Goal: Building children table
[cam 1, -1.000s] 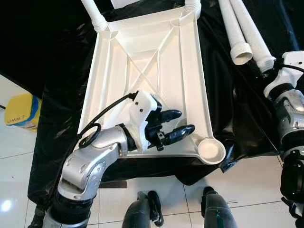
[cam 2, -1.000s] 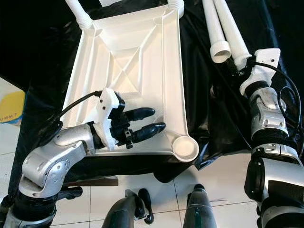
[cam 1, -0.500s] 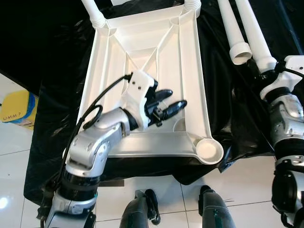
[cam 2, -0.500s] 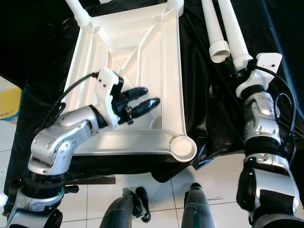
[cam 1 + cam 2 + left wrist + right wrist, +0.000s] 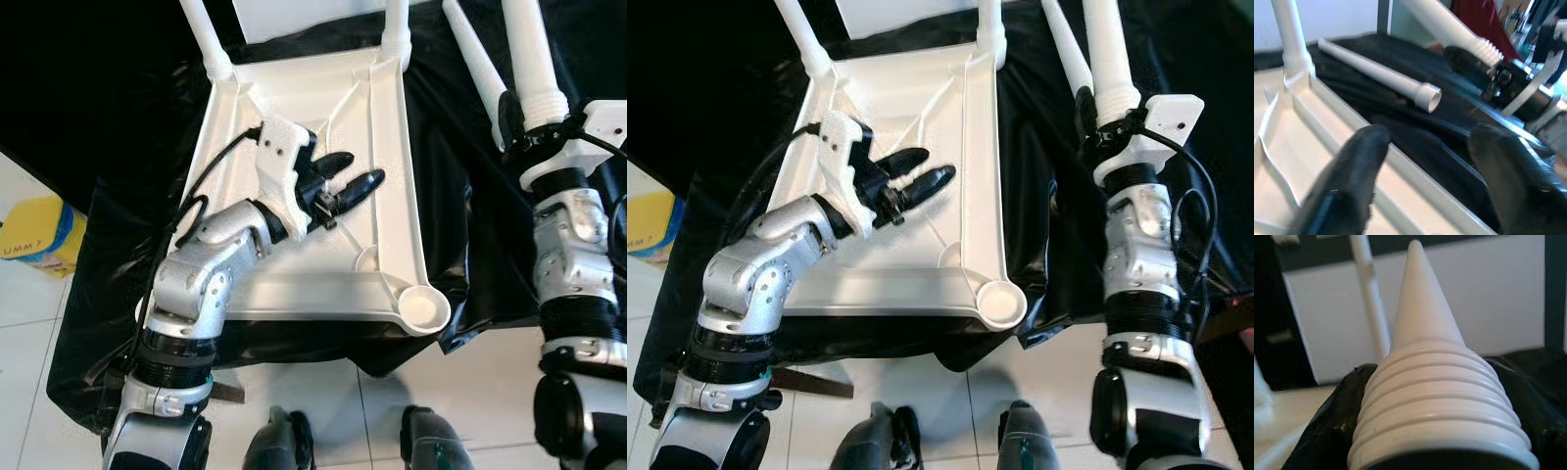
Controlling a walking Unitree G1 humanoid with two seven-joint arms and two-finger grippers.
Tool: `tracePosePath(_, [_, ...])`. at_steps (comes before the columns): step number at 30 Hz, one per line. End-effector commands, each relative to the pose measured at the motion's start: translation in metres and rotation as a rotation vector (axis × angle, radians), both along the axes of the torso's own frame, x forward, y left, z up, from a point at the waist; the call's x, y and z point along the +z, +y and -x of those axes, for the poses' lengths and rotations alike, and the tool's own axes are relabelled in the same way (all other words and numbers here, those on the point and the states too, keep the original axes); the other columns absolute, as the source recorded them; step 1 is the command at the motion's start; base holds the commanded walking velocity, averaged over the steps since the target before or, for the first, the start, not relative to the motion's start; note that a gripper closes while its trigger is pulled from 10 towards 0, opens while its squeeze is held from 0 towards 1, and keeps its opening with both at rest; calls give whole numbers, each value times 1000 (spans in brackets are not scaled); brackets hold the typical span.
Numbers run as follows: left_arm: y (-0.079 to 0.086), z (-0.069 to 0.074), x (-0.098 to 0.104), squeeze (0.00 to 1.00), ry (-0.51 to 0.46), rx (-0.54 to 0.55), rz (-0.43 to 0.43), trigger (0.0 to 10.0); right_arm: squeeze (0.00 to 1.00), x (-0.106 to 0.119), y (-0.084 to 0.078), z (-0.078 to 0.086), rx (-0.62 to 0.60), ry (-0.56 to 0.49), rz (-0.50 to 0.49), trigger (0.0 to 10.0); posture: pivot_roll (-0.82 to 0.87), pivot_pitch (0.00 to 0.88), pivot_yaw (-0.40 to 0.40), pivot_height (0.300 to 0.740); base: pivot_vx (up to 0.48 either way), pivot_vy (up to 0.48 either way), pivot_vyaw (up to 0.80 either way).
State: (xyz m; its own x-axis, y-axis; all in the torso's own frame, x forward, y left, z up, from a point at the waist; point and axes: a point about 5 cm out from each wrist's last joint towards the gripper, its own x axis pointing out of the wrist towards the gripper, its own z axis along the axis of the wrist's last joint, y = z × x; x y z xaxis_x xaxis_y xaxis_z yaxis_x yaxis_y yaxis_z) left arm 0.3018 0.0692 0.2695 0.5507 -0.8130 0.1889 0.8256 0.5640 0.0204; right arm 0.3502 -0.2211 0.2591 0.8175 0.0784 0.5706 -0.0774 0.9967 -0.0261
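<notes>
From the left eye view, the white table top (image 5: 313,186) lies upside down on a black sheet (image 5: 118,127), ribs and sockets facing up so legs can be pushed in. Two legs already stand in the sockets at its far corners; the round socket (image 5: 424,309) at the near right corner is open, apparently waiting for its leg. The left gripper (image 5: 348,181) hovers above the middle of the underside, its fingers spread and holding nothing.

From the right eye view, the right gripper (image 5: 1095,122) sits beyond the right edge of the table top, clenched around the threaded end of a loose leg (image 5: 1111,59), which points away from the robot. A second loose leg (image 5: 1064,49) lies just beside it on the sheet.

The left wrist view looks across the table top's right rim to that second leg (image 5: 1376,73), its hollow end showing.

The right wrist view looks along the held leg (image 5: 1425,377): the ridged collar is seated between the fingers, likely gripped there so the end can be steered into a socket.
</notes>
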Motion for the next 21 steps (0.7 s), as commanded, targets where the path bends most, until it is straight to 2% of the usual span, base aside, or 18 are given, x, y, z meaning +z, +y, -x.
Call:
tracePosePath(1, [4,-1,2,1000,-4,-13,20,10000,0,2,6,3,26,-27,-1,10000,-86,64,93,740,0,0,0])
tracePosePath(2, [4,-1,2,1000,-4,-13,20,10000,0,2,6,3,26,-27,-1,10000,-86,64,93,740,0,0,0])
tracePosePath(5, [10,-7,12,1000,5,-21,103,10000,0,12,22,5,77,-86,-13,10000,-88,54,86,740,0,0,0])
tracePosePath(7, [10,-7,12,1000,5,-21,103,10000,0,12,22,5,77,-86,-13,10000,-88,54,86,740,0,0,0])
tracePosePath(10, [15,-11,21,1000,6,-31,176,10000,0,26,34,11,107,-171,-13,10000,-105,43,87,740,0,0,0])
tracePosePath(12, [15,-11,21,1000,6,-31,176,10000,0,26,34,11,107,-171,-13,10000,-105,43,87,740,0,0,0])
tracePosePath(15, [16,-13,27,1000,4,-60,222,10000,0,33,39,16,130,-215,-8,10000,-112,40,83,740,0,0,0])
tracePosePath(16, [16,-14,31,0,17,-85,255,10000,0,36,41,19,144,-227,-3,10000,-113,45,84,740,0,0,0])
tracePosePath(21, [15,-14,37,0,34,-145,313,10000,0,38,45,24,175,-234,21,10000,-114,52,87,740,0,0,0])
